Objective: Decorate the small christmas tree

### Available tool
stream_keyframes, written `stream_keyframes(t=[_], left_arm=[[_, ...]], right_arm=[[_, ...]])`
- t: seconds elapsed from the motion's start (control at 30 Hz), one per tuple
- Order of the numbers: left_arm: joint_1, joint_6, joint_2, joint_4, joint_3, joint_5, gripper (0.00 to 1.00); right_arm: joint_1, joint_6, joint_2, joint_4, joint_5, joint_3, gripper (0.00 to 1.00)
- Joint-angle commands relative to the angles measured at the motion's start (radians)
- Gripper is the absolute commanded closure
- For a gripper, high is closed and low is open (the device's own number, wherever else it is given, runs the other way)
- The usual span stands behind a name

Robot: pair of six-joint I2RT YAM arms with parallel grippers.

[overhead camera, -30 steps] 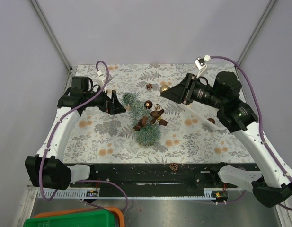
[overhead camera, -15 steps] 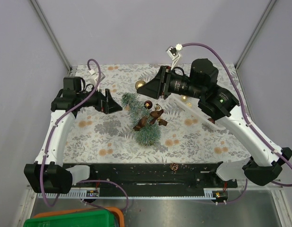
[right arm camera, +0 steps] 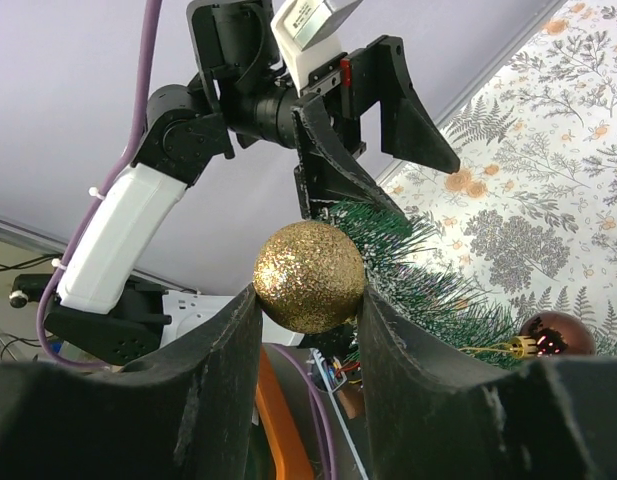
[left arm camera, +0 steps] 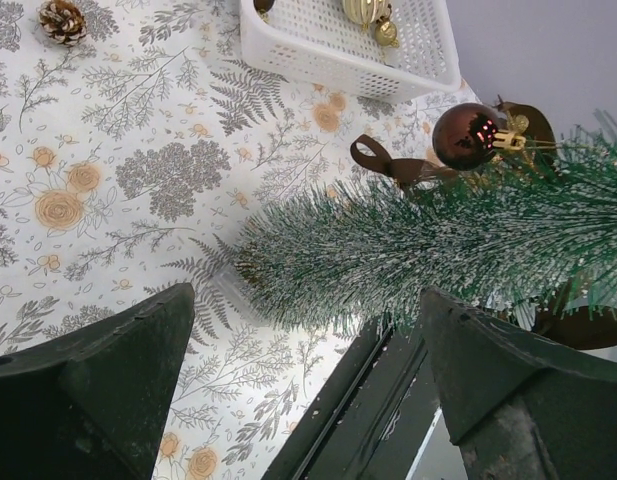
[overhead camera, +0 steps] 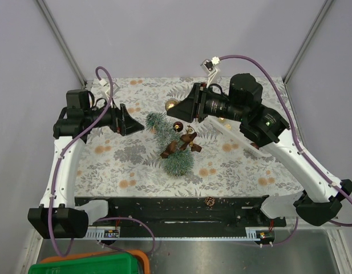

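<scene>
The right gripper [overhead camera: 176,107], clamped on a gold bauble [overhead camera: 170,104], has swung in from the right side. It now hangs just beyond the tip of the tree [overhead camera: 163,136] and has hardly moved in the last half second. The left gripper [overhead camera: 134,122], jaws wide and empty, has drawn back toward the left edge. The tree stands upright mid-worktop, with a brown bauble [overhead camera: 178,126] already on it. Hanging the gold one looks next.
</scene>
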Motion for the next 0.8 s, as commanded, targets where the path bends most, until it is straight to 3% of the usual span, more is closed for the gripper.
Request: stream_keyframes(t=[0.0, 0.77], left_arm=[[0.012, 0.001, -0.04, 0.001, 0.066, 0.05, 0.01], [0.016, -0.153, -0.057, 0.131, 0.074, 0.148, 0.01]], right_arm=[[0.01, -0.034, -0.033, 0.006, 0.018, -0.007, 0.73], [0.01, -0.047, 0.01, 0.102, -0.011, -0.044, 0.73]])
